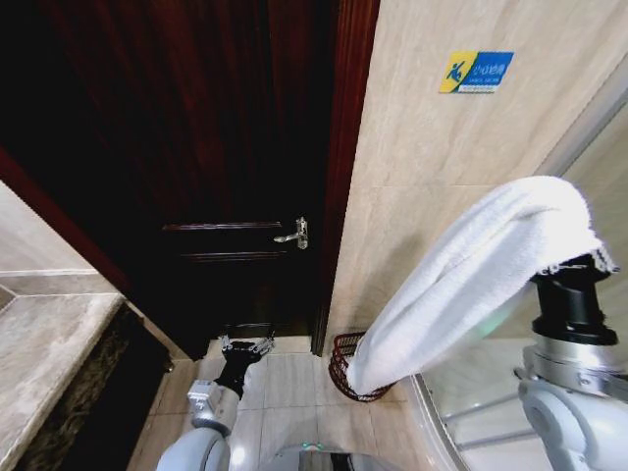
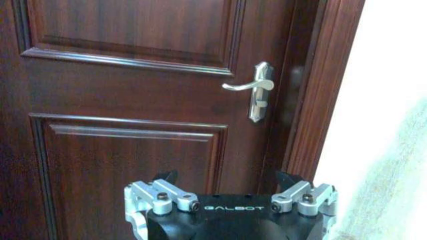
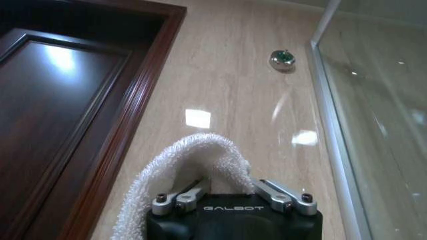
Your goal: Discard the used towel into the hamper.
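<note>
My right gripper [image 1: 574, 263], at the frame's right, pinches the white towel [image 1: 461, 285] draping toward the hamper [image 1: 343, 365] at lower centre, while my left gripper [image 1: 245, 347] waits below, fingers wide.

Bathroom: tiled wall [image 1: 432, 186], glass shower screen [image 3: 380, 125], marble counter [image 1: 44, 343].

We count one white towel [image 1: 461, 285] clamped in the right gripper [image 3: 230, 186], one red hamper [image 1: 345, 368] below that gripper, one door [image 2: 133, 100], one door handle [image 2: 248, 86] beyond the spread left gripper [image 2: 227, 182].
</note>
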### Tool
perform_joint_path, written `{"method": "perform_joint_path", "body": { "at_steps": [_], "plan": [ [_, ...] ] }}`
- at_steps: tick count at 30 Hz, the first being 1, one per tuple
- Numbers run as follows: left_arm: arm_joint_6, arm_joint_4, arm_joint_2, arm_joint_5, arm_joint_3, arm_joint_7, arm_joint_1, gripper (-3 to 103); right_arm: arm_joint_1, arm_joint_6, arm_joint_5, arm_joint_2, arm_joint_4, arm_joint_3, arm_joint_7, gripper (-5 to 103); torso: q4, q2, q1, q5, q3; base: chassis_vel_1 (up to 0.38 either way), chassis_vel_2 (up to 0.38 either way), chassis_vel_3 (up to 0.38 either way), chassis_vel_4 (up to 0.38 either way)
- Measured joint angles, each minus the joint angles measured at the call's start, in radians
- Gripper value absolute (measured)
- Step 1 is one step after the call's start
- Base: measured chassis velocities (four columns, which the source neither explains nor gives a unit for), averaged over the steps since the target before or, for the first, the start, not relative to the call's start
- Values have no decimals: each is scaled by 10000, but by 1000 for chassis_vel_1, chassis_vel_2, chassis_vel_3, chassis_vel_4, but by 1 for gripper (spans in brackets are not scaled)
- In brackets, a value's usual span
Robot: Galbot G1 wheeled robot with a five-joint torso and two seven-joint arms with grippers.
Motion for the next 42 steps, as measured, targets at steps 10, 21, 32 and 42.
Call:
{"method": "perform_joint_path", "body": {
  "at_steps": [10,21,32,42],
  "plan": [
    [0,0,0,0,0,0,0,99,0,0,0,0,0,0,0,8,0,0,0,0,0,0,0,0,0],
    [0,0,0,0,0,0,0,99,0,0,0,0,0,0,0,8,0,0,0,0,1,0,0,0,0],
    [0,0,0,0,0,0,0,99,818,-665,828,-851,-292,422,410,8,-3,0,-1,4,1,0,0,0,0],
    [0,0,-1,0,0,0,0,99,1831,-1445,1945,-1912,-72,540,855,8,0,-3,3,3,2,-2,4,15,-1]
  ]
}}
